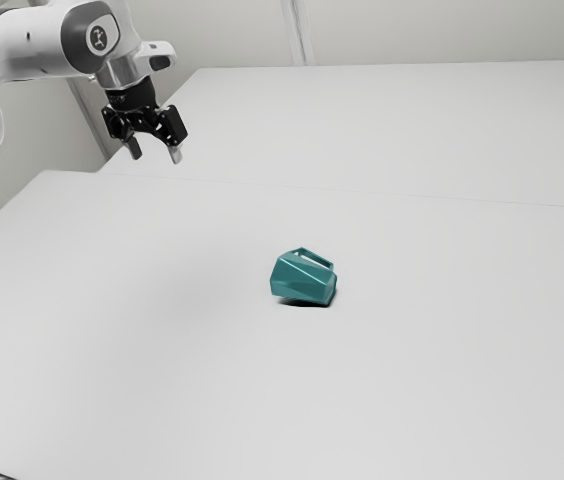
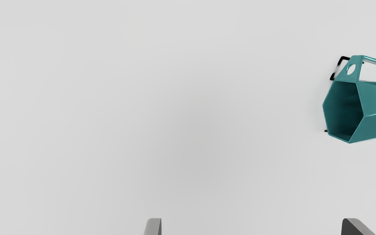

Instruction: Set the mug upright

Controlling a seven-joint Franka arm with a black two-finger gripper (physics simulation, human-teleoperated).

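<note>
At the exterior view's left, the white Franka arm reached in over the pale table, and its black two-finger gripper hung well above the surface, fingers spread wide with nothing between them. Farther right, near the middle of that view and well apart from the gripper, the teal faceted mug lay on its side on the tabletop, its handle along the upper side of the body. The wrist view showed its hollow mouth opening sideways rather than up. The mug was thus not upright, and the step in hand looked to be getting to it for a grasp. The next move called for carrying the open gripper across and down, lining the fingers up to straddle the body or a wall at the rim; closing, lifting slightly and tipping the mouth skyward would then have to follow.
</note>
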